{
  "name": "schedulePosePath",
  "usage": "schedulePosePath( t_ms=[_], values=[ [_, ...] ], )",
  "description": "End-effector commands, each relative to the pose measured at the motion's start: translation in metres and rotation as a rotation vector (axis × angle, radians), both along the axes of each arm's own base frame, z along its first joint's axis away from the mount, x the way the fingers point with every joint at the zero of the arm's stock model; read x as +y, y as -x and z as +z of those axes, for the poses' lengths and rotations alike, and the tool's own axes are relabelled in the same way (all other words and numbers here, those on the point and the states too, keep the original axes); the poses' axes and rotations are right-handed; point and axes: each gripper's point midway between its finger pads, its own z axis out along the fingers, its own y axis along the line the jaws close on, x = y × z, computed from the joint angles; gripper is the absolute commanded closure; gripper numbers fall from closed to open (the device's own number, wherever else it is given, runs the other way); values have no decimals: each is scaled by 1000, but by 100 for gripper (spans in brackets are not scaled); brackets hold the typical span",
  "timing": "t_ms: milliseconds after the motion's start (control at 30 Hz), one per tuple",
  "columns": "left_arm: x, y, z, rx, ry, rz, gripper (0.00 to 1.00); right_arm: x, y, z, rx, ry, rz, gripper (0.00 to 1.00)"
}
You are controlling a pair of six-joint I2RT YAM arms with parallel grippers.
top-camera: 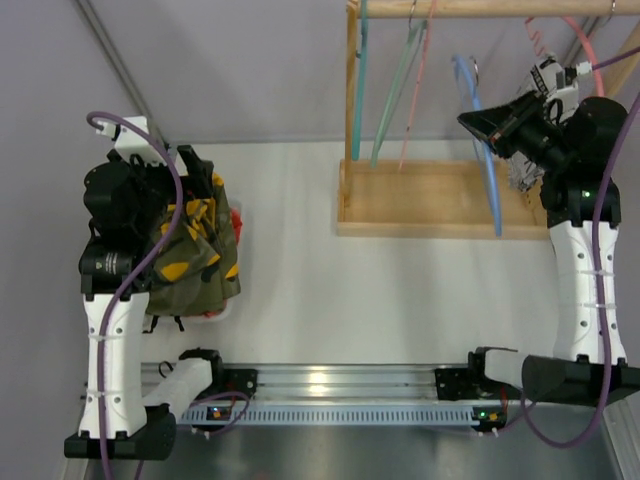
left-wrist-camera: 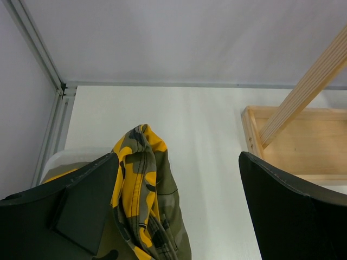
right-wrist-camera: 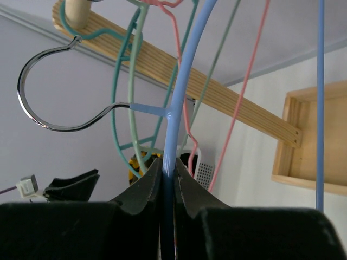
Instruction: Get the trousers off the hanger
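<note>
The olive, yellow and black camouflage cloth trousers [top-camera: 190,255] are off any hanger now: they lie heaped and crumpled in a white plastic bin [left-wrist-camera: 57,158] at the left edge of the white table [top-camera: 330,280], with a sliver of red-orange garment [top-camera: 236,218] showing beside them. The left gripper [left-wrist-camera: 178,160] hangs right over the heap with its jaws spread wide apart. The cloth lies below the black fingers and nothing pinches it, so I'd say that pair has been let go. Over at the far right corner, the right gripper [right-wrist-camera: 168,168] has its jaws clenched on the thin wire of a light-blue hanger [right-wrist-camera: 187,59] with a chrome hook. That hanger is bare and sits by the round rail of the pale wooden rack [top-camera: 430,200]. The thin teal, green and pink wire hangers [top-camera: 390,100] on the same rail look bare too. I can't make out any plain grey trousers from here. To my eye the removal is done for the camouflage pair, and what looks left is parting with the blue hanger. No brand, label or readable writing shows anywhere.
</note>
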Motion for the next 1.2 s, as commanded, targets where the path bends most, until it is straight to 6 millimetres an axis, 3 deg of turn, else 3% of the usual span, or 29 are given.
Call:
schedulePosePath(
  t_ms=[0, 233, 300, 400, 567, 833, 1033, 1167],
  values=[
    [-4, 3, 21, -54, 27, -15, 1, 6, -7, 71, -200, -30, -63, 100],
    [-5, -1, 14, -34, 41, -17, 1, 3, -42, 100, -267, -78, -149, 100],
    [-5, -3, 14, -29, 50, -13, 1, 16, -51, 101, -252, -94, -129, 100],
    [-4, -3, 14, -29, 56, -8, 1, 17, -72, 92, -221, -103, -149, 100],
    [-6, 0, 5, -15, 55, -18, 1, 17, -96, 98, -267, -100, -157, 100],
    [-4, 7, -7, -5, 33, -14, 1, 15, -115, 114, -339, -89, -175, 100],
    [-6, 4, -11, 10, 45, -22, 1, 15, -134, 85, -271, -63, -185, 99],
    [-6, 2, -13, 15, 35, -28, 1, 18, -137, 59, -212, -49, -172, 84]
  ],
)
